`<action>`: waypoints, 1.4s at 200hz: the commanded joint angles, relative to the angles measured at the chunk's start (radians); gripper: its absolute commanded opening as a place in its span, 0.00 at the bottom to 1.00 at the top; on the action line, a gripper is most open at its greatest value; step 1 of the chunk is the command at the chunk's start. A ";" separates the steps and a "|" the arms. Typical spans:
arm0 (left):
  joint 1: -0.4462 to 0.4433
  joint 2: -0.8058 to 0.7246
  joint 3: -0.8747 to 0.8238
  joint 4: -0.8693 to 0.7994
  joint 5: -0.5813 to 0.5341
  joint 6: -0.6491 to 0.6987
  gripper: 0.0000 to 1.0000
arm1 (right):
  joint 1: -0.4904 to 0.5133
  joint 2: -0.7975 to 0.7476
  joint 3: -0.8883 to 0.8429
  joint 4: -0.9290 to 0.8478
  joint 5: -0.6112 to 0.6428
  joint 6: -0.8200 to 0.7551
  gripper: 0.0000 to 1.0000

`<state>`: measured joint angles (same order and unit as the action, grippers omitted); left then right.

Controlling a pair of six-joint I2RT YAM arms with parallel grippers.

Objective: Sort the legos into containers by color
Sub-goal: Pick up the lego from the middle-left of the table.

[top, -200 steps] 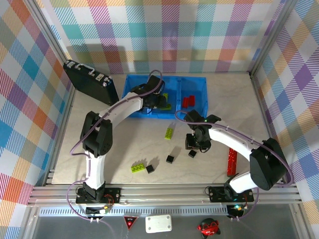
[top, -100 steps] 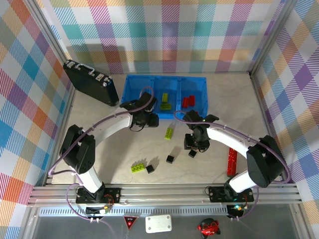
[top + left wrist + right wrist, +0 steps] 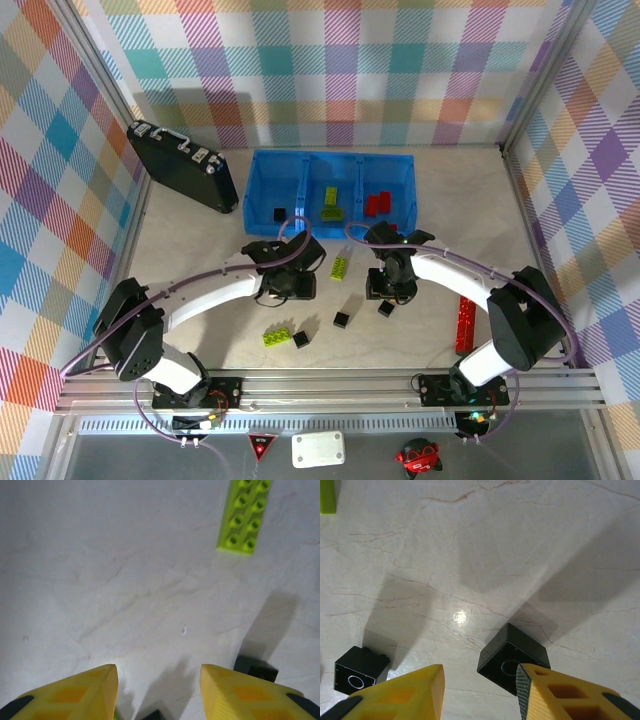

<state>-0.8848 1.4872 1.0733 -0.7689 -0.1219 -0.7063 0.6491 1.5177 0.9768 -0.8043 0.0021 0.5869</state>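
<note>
Black case [image 3: 182, 166] (metal latches) far left on pale table [image 3: 195, 232]; red stick [image 3: 466, 324] near right edge.

Landmark: we take the nearer black cube [image 3: 512, 657], with 1 round stud mark on top, as our reference.
Right gripper: the right gripper [image 3: 479, 687] shows 2 yellow fingers [image 3: 405, 695] standing apart along the bottom edge.
Cube and fingers: the cube sits just ahead of the gap, and the finger at the view's right overlaps its corner. We cannot tell if they touch.
Second black cube [image 3: 361, 670]: well left of the landmark, just above the other finger.
Lime-green brick [image 3: 327, 496]: far up and left of the landmark, cut off at the corner.
Table [image 3: 535, 540]: pale, thinly veined, with 1 glare spot up-left of the landmark.
</note>
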 commanded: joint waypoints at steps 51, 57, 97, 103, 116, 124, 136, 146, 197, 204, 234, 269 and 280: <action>-0.205 -0.023 -0.054 -0.110 -0.139 -0.365 0.49 | 0.006 -0.017 0.001 0.017 -0.079 -0.085 0.44; -0.219 -0.014 -0.057 -0.102 -0.138 -0.391 0.49 | 0.006 -0.020 -0.001 0.015 -0.086 -0.093 0.44; -0.301 0.051 -0.061 -0.091 -0.138 -0.529 0.53 | 0.006 -0.070 -0.013 -0.002 -0.102 -0.128 0.44; -0.308 0.058 -0.062 -0.094 -0.139 -0.547 0.53 | 0.006 -0.078 -0.014 -0.003 -0.102 -0.132 0.44; -0.320 0.068 -0.071 -0.101 -0.140 -0.583 0.54 | 0.006 -0.086 -0.016 -0.003 -0.105 -0.136 0.44; -0.327 0.070 -0.082 -0.100 -0.140 -0.600 0.54 | 0.006 -0.087 -0.016 0.001 -0.110 -0.139 0.44; -0.333 0.069 -0.104 -0.088 -0.134 -0.623 0.54 | 0.006 -0.086 -0.018 0.009 -0.121 -0.142 0.45; -0.333 0.067 -0.120 -0.081 -0.129 -0.635 0.54 | 0.007 -0.082 -0.020 0.014 -0.129 -0.142 0.45; -0.332 0.055 -0.188 0.012 -0.087 -0.643 0.57 | 0.006 -0.064 -0.011 0.029 -0.150 -0.140 0.44; -0.333 0.059 -0.195 0.031 -0.079 -0.641 0.57 | 0.005 -0.064 -0.008 0.029 -0.151 -0.138 0.44; -0.332 0.065 -0.194 0.054 -0.074 -0.615 0.57 | 0.006 -0.073 0.003 0.028 -0.158 -0.126 0.44; -0.333 0.071 -0.198 0.046 -0.074 -0.613 0.56 | 0.006 -0.074 0.002 0.025 -0.151 -0.127 0.44; -0.333 0.068 -0.214 0.062 -0.068 -0.614 0.56 | 0.006 -0.073 -0.002 0.024 -0.154 -0.124 0.44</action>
<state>-1.2106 1.5517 0.8864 -0.7193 -0.2031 -1.3197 0.6491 1.4464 0.9703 -0.7780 -0.1341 0.4591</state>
